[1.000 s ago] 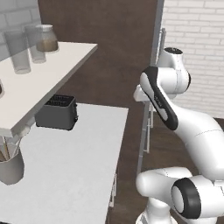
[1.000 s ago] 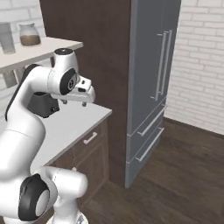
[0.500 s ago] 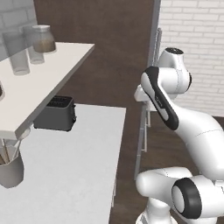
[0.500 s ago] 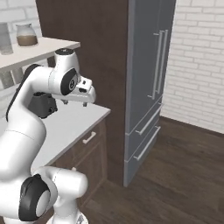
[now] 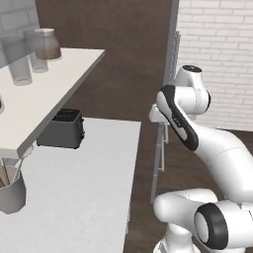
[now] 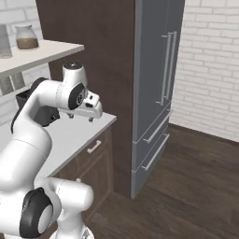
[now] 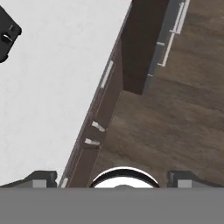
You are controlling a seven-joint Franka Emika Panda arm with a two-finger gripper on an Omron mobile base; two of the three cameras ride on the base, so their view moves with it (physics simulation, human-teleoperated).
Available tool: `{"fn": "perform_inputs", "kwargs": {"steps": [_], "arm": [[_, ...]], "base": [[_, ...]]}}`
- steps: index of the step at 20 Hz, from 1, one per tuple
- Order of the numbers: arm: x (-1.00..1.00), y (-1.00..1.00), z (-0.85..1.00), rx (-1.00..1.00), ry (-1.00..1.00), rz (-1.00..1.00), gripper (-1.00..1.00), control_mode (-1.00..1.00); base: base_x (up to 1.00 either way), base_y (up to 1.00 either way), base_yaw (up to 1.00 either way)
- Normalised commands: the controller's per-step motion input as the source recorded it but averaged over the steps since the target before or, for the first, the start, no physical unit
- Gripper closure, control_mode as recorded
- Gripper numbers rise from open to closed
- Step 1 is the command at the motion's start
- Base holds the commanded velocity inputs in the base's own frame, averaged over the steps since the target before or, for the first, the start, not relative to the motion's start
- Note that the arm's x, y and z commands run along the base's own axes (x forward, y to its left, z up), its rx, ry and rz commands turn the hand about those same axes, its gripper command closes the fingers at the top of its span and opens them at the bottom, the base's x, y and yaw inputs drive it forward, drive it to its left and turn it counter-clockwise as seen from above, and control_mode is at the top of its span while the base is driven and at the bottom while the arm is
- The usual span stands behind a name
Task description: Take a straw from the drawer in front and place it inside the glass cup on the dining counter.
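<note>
The drawer [image 6: 94,148], dark brown with a pale handle, sits closed at centre-left of the right base view, under the white worktop [image 6: 70,135]. The gripper [image 6: 80,117] hangs above that worktop's edge, jaws spread wide, empty, touching nothing. A black toaster [image 5: 62,129] stands at left-centre of the left base view.

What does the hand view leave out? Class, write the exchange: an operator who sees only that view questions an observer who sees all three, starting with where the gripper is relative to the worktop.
Observer: In the right base view the gripper hangs open above the worktop near its front edge, touching nothing.
Operator: What is over the toaster?
Observer: A white shelf juts over the toaster; a jar and a tall glass stand on it.
Operator: Whose long handles are those?
Observer: They belong to a tall grey fridge beside a white brick wall.
</note>
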Motion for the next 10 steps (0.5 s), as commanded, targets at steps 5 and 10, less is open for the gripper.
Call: {"fn": "perform_inputs", "kwargs": {"steps": [5, 10], "arm": [[0.08, -0.2, -1.0, 0.29, 0.0, -0.08, -1.0, -1.0], [0.04, -0.54, -1.0, 0.51, 0.01, 0.0, -1.0, -1.0]], "base": [[0.0, 0.0, 0.0], [0.0, 0.0, 0.0]]}}
